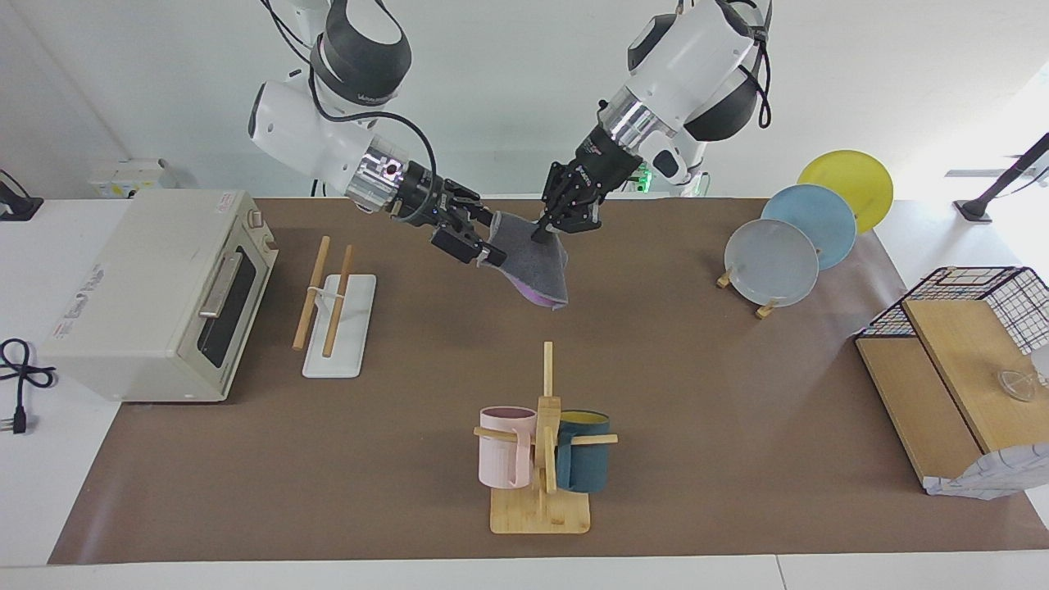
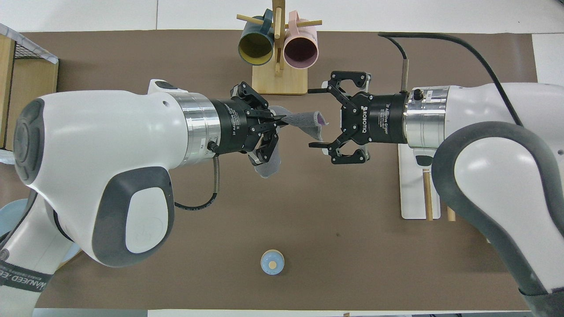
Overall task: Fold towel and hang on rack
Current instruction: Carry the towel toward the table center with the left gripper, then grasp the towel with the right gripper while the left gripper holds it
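The left gripper (image 1: 547, 231) has its jaws clamped on the towel (image 1: 534, 269), which hangs folded in the air over the tabletop (image 1: 697, 369). The right gripper (image 1: 479, 246) sits beside the towel's other edge, jaws apart. The rack (image 1: 338, 315) stands toward the right arm's end.

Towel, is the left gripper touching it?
Touching. The overhead view shows the left gripper shut on the towel at one edge, holding it up.

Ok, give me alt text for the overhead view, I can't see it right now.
The left hand pinches the towel up in the air, and the right hand faces it with fingers wide open at the towel's free edge. The rack lies partly hidden under the right arm.
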Tool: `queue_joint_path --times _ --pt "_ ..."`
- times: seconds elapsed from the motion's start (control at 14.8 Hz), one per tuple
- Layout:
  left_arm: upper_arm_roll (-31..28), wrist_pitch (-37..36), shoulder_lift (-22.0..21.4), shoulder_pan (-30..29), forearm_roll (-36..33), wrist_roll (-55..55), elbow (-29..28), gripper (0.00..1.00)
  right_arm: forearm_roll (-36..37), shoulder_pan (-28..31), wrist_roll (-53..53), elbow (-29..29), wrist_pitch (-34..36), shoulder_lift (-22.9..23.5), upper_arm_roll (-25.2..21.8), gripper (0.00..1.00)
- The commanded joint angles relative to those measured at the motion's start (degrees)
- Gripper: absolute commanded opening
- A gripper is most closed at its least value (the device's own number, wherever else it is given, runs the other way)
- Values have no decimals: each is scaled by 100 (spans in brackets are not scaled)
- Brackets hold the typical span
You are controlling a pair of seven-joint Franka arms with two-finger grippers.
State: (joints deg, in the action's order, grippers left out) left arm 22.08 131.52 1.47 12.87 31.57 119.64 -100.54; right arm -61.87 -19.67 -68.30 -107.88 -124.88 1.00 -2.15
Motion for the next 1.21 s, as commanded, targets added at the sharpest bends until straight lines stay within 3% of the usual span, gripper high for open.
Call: queue_joint_path --times 0.0,0.13,0.27,0.4,1.14 --pt "-37 154 -235 41 104 85 -273 0 -115 -124 -8 74 -334 127 31 100" --pt "-37 154 -244 41 104 94 -273 0 -106 -257 71 65 -485 146 31 96" --pt "-37 154 -244 58 104 94 -273 0 -115 -265 98 65 -494 146 31 51" --pt "-37 154 -244 49 104 85 -273 0 -115 -265 481 30 -407 119 31 0" --pt "-37 233 -270 58 112 191 -343 0 -88 -283 985 -57 -336 76 39 0"
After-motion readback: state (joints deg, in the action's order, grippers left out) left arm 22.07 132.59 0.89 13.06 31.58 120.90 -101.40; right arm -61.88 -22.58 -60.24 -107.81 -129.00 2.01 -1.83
